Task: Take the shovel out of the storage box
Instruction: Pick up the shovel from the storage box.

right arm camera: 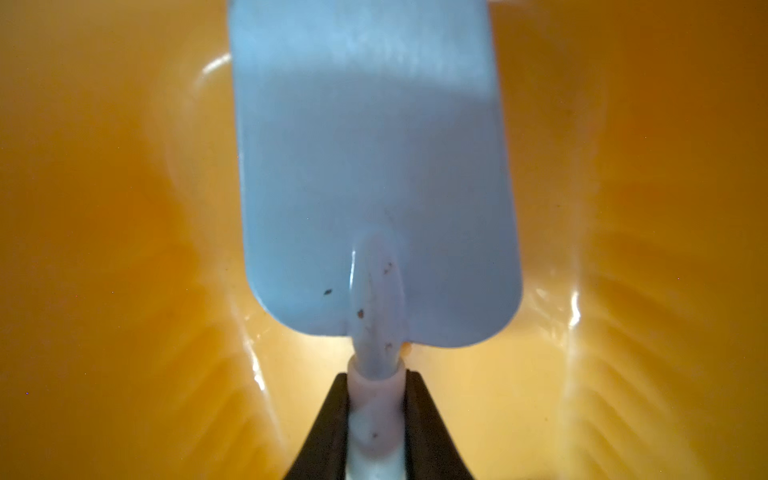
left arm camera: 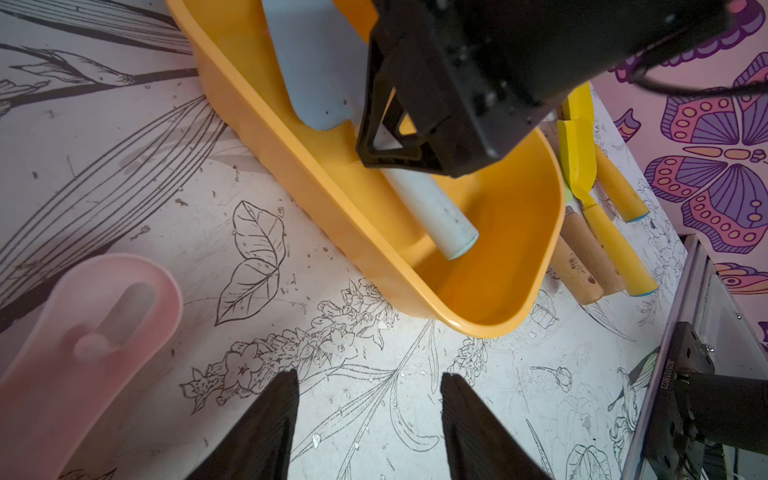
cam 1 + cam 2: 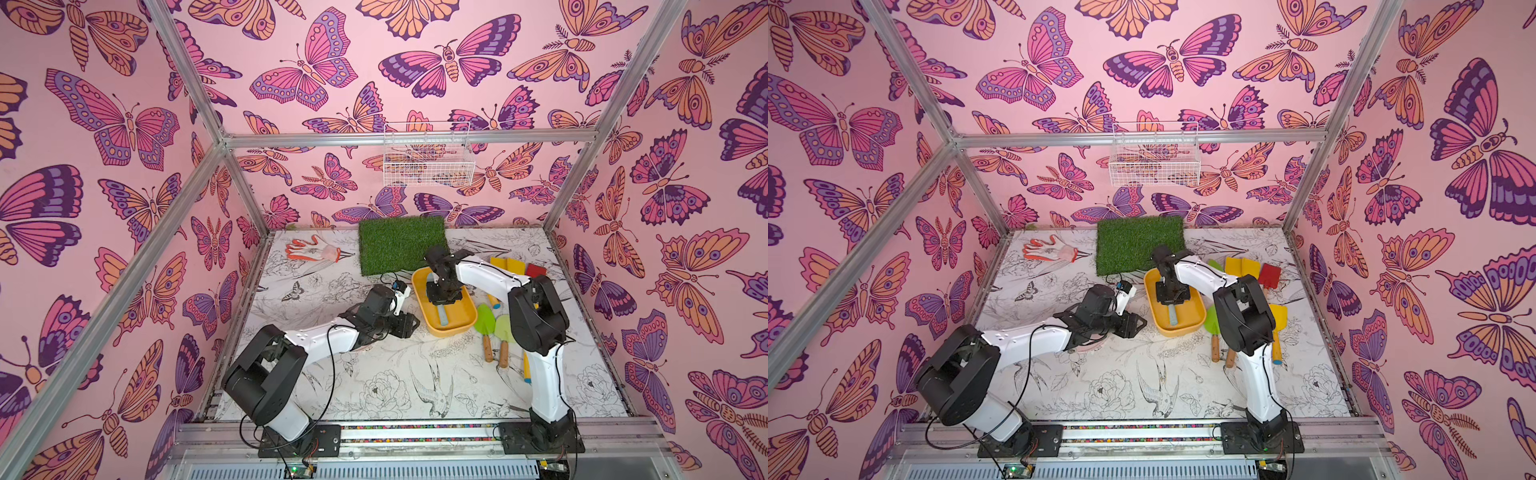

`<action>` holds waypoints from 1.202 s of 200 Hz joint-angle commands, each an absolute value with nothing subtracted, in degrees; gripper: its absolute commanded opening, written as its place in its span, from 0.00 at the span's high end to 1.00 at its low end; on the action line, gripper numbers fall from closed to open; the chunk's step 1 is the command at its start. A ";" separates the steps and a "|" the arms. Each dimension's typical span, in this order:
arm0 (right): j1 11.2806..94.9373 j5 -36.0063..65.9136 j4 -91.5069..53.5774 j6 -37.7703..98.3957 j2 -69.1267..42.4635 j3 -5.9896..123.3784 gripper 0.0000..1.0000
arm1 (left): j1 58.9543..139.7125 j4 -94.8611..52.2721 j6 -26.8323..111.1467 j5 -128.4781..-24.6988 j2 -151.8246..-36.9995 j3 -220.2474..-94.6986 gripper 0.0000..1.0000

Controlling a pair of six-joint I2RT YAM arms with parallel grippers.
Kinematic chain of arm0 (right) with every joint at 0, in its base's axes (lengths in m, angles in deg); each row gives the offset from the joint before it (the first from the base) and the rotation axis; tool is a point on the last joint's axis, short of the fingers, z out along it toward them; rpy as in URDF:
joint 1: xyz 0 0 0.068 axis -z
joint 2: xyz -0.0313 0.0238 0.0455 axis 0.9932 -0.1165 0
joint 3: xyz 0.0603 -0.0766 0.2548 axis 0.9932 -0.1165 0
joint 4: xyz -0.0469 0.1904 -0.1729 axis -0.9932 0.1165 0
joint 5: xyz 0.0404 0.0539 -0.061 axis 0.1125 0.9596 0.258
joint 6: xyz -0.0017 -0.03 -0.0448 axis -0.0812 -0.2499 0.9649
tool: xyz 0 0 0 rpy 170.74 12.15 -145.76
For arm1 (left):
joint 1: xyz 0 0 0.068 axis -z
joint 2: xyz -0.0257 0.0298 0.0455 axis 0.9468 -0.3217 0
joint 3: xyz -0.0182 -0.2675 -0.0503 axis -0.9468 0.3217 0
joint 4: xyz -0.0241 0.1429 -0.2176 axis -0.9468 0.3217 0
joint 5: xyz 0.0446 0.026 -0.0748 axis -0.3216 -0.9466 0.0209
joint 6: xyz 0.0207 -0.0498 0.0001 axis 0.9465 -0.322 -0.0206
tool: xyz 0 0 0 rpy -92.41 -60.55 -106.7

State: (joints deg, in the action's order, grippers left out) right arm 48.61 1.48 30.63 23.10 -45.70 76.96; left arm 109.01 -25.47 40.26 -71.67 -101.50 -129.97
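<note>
The shovel (image 1: pixel 374 187) is pale blue and lies lengthwise in the yellow-orange storage box (image 3: pixel 466 311); its handle end (image 3: pixel 443 316) points toward the front of the table. My right gripper (image 1: pixel 376 386) reaches down into the box and is shut on the shovel's handle just behind the blade. In the left wrist view the shovel's handle (image 2: pixel 432 208) slopes down inside the box (image 2: pixel 498 257) from under the right gripper's black body. My left gripper (image 2: pixel 370 382) hovers open over the printed table just left of the box, with nothing between its fingers.
Green shovels with wooden handles (image 3: pixel 486 324), yellow ones (image 3: pixel 505 264) and a red one (image 3: pixel 536 270) lie right of the box. A grass mat (image 3: pixel 401 243) and a glove (image 3: pixel 311 249) lie at the back. A wire basket (image 3: pixel 428 158) hangs on the wall. A pink dustpan handle (image 2: pixel 83 340) lies by my left gripper.
</note>
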 commanded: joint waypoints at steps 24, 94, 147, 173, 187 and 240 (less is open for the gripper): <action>48.42 -0.73 31.69 24.02 -38.93 74.58 0.84 | 108.60 -25.30 39.87 -70.38 -102.37 -130.60 0.40; 52.03 1.42 27.69 24.01 -29.07 65.18 0.83 | 108.59 -25.31 39.88 -70.78 -102.02 -130.42 0.40; 58.41 1.40 28.33 23.77 -18.88 56.32 0.83 | 108.64 -25.33 39.69 -70.37 -102.67 -130.69 0.40; 62.36 0.23 29.10 24.41 -12.84 51.59 0.84 | 108.64 -25.32 39.47 -69.93 -102.96 -130.86 0.40; 64.63 -0.33 29.18 25.09 -9.99 48.92 0.84 | 108.59 -25.33 39.34 -69.74 -102.97 -130.90 0.40; 75.22 1.21 27.46 28.77 -2.74 39.75 0.83 | 108.61 -25.36 39.46 -69.83 -102.51 -130.69 0.40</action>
